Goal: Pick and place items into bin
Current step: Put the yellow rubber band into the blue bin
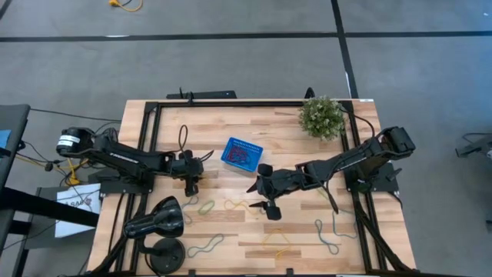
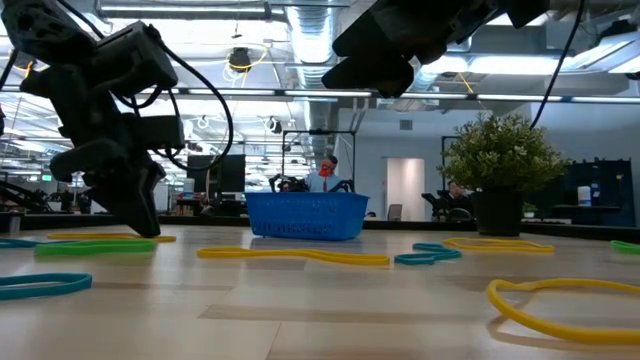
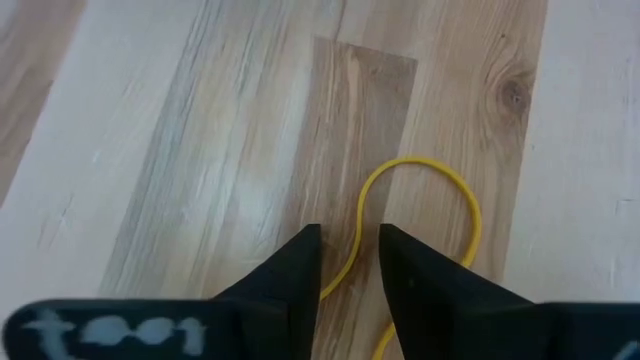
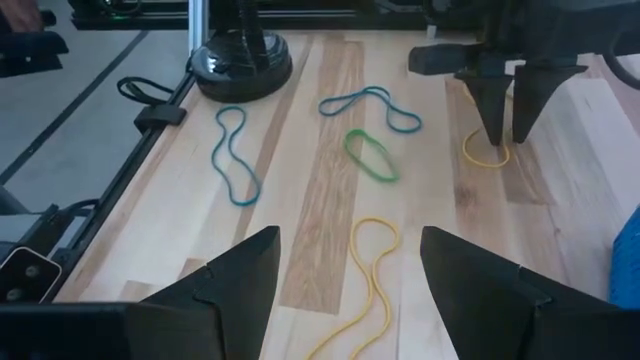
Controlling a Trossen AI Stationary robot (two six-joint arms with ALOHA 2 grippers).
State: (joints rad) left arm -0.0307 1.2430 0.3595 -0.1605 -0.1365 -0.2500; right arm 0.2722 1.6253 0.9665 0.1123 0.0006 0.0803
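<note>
The blue mesh bin (image 1: 227, 159) stands mid-table and also shows in the low view (image 2: 305, 216); red and blue loops lie in it. Loose loops lie flat on the wood nearer the near edge. My left gripper (image 3: 350, 262) (image 1: 191, 187) points down at the table, left of the bin. Its fingers are a little apart, one on each side of a strand of a small yellow loop (image 3: 420, 180); I cannot tell whether they touch it. My right gripper (image 4: 345, 275) is part open and empty, raised above a long yellow loop (image 4: 370, 262), near the bin (image 1: 267, 196).
A green loop (image 4: 370, 156) and two blue loops (image 4: 235, 155) (image 4: 368, 104) lie between the left gripper and the table's near edge. A black stand with a round base (image 1: 157, 219) sits at the near left. The potted plant (image 1: 321, 115) stands at the far right.
</note>
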